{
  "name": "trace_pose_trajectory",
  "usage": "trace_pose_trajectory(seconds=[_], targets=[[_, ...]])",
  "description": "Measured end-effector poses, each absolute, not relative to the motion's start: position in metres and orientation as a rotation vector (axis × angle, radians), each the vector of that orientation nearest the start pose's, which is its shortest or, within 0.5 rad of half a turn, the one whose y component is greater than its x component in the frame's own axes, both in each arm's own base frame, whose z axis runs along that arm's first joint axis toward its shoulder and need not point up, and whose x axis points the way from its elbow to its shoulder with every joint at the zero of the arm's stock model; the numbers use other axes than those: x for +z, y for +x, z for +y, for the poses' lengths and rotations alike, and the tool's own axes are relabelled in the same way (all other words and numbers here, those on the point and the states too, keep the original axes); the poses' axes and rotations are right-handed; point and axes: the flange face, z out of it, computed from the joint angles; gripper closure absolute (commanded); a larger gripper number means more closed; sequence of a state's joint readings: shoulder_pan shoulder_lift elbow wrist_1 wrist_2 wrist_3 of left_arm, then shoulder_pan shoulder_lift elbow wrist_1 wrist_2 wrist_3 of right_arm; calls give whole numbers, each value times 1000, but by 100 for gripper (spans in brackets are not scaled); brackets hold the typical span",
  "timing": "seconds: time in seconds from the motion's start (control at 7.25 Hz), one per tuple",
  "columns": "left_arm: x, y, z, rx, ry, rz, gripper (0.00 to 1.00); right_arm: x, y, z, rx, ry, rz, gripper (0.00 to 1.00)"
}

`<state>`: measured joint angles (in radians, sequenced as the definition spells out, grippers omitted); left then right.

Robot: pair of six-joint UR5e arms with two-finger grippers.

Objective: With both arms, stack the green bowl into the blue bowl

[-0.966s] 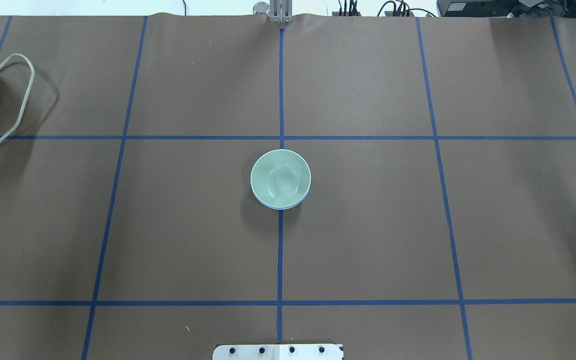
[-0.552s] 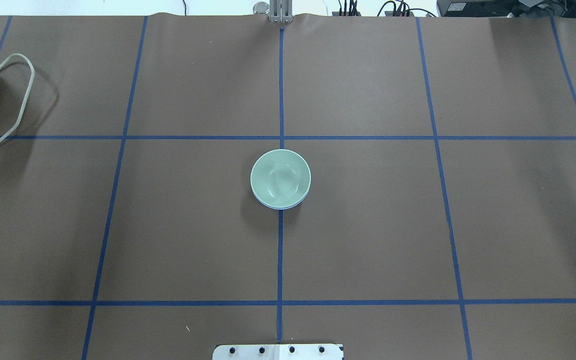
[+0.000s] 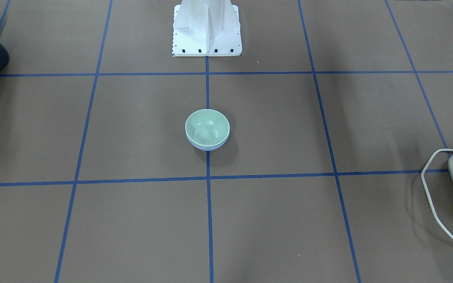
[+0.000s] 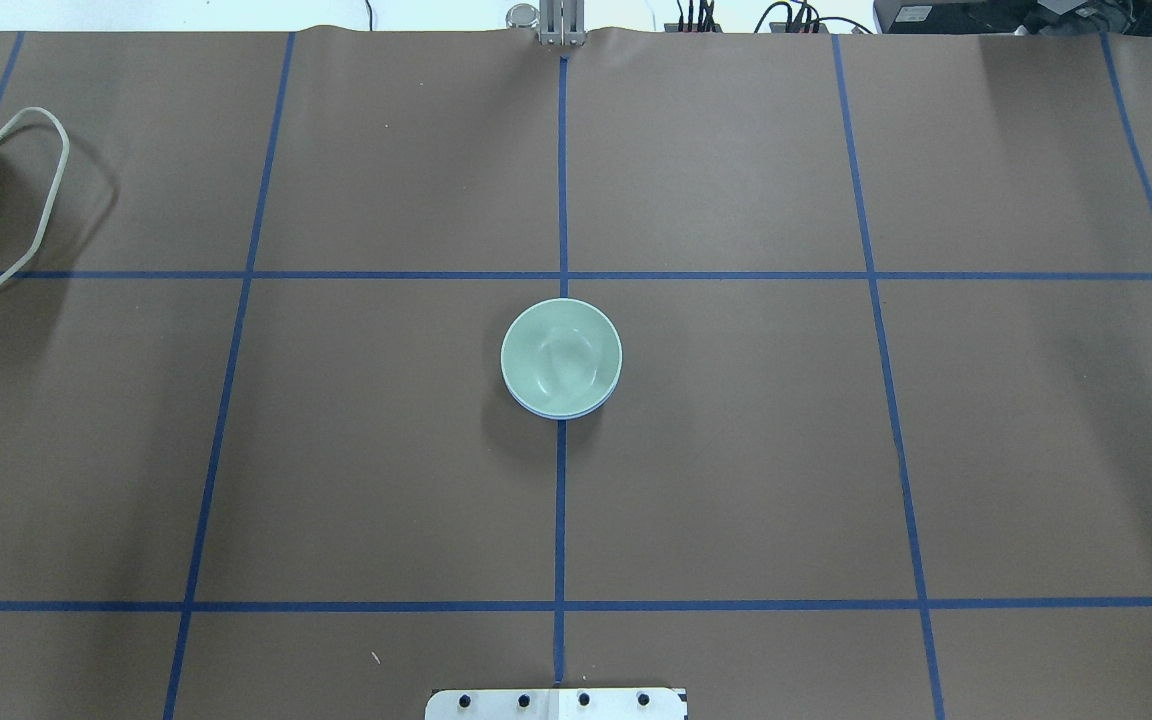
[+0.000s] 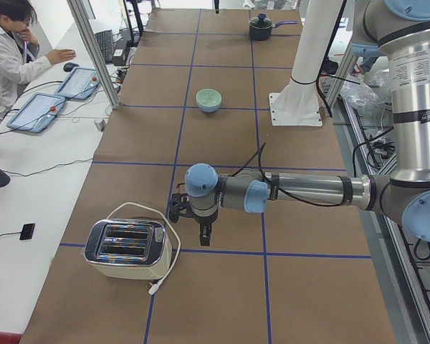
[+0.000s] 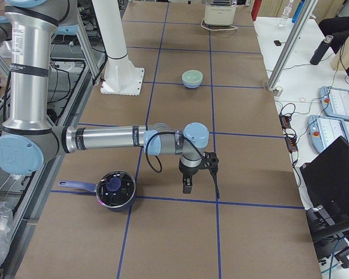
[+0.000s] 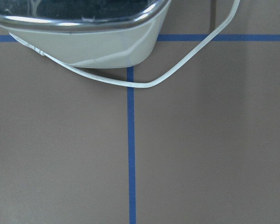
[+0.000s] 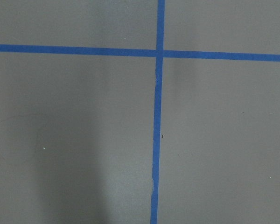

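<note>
The green bowl [image 4: 561, 355] sits nested inside the blue bowl [image 4: 564, 414] at the table's centre, on the middle tape line. Only a thin blue rim shows under it. The pair also shows in the front view, green bowl [image 3: 207, 126] in blue bowl [image 3: 207, 147]. My left gripper [image 5: 204, 233] hangs low over the table next to the toaster, far from the bowls. My right gripper [image 6: 187, 186] hangs low near the pot, also far from them. Both show only in the side views, and they are open. Neither wrist view shows fingers.
A toaster [image 5: 125, 249] with a white cord stands at the table's left end. A dark pot [image 6: 113, 189] with a blue handle stands at the right end. The white base column [image 3: 207, 27] stands on my side of the bowls. An operator [image 5: 7, 50] sits beside the table.
</note>
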<state>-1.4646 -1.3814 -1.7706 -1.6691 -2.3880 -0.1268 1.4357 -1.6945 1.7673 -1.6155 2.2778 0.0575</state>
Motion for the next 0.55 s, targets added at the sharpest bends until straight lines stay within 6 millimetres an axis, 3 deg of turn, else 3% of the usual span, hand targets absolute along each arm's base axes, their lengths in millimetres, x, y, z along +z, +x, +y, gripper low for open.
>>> trace_pose_trajectory(seconds=[0.55], targets=[[636,-17,-421,33,7,821,1,627,7,-446,-108,-30,-722,0]])
